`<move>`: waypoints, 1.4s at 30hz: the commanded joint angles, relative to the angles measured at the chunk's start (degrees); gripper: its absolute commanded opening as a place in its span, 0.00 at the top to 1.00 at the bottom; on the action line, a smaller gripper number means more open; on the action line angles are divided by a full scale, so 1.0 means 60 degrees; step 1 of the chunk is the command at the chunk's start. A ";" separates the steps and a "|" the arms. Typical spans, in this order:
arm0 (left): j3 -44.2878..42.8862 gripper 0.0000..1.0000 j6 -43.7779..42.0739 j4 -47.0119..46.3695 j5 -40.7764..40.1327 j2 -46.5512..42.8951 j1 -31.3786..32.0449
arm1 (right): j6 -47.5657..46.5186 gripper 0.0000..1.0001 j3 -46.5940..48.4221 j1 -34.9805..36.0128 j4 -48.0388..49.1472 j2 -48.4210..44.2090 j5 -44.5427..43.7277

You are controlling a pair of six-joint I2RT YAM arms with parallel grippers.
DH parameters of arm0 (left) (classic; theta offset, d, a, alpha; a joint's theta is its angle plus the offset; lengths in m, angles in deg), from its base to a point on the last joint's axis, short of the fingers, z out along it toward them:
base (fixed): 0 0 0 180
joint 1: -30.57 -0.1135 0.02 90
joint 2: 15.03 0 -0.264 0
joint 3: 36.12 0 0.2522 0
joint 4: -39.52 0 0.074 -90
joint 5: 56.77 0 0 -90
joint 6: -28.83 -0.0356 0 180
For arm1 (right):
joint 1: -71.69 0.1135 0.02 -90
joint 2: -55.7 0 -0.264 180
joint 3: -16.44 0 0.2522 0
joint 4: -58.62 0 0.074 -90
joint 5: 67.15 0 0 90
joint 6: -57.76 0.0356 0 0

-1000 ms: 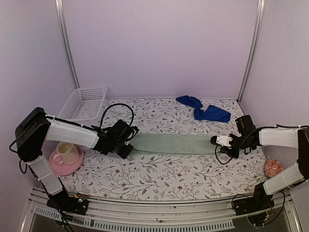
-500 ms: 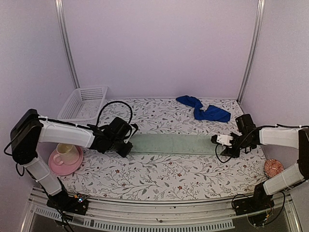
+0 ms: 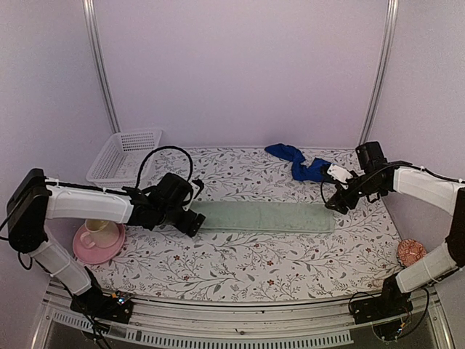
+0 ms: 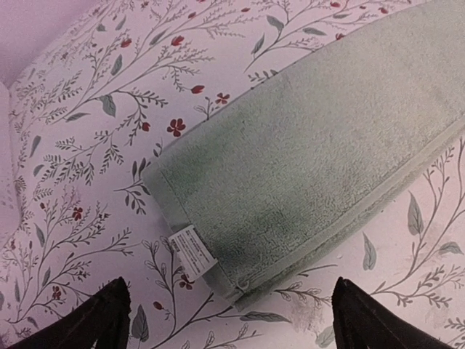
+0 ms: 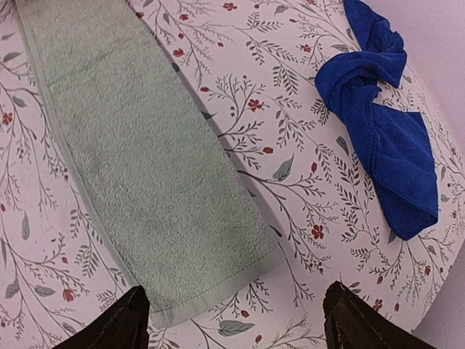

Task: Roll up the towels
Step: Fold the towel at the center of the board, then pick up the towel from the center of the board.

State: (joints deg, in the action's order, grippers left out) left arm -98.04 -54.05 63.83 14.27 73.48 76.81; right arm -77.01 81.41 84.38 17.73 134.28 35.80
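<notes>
On the floral-print table (image 3: 240,258), the flat pale sage-green cloth towel (image 3: 265,217) is lying 9-to-3, with the left gripper (image 3: 193,222) hovering at its 9 o'clock end and the right gripper (image 3: 336,202) near 3, both gaping and empty.

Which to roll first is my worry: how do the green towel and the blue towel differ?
The green towel is pale sage; the blue towel is royal blue. The green towel lies flat as a long straight strip; the blue towel sits crumpled in a heap, farther back. Both are plain, unrolled and held by nothing.
</notes>
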 commanded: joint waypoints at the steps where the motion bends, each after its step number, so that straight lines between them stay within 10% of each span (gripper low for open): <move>1: -0.0260 0.03 0.0267 -0.0446 -0.0824 0.0283 -0.0112 | 0.2712 0.16 0.0876 -0.0109 -0.1090 0.0829 0.1322; 16: 0.0161 0.03 0.0858 -0.0594 -0.1545 0.0583 -0.0162 | 0.4264 0.29 0.0883 -0.1468 -0.1205 0.3090 0.3199; 42: 0.1505 0.03 0.0987 -0.2219 -0.2276 0.0047 -0.0023 | 0.4820 0.48 0.0791 -0.1444 -0.0596 0.4588 0.2120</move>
State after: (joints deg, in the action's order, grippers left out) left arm -89.56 -48.85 53.08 1.39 75.21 76.43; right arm -49.37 86.94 75.39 14.03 158.52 53.19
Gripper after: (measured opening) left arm 0.973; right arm 0.556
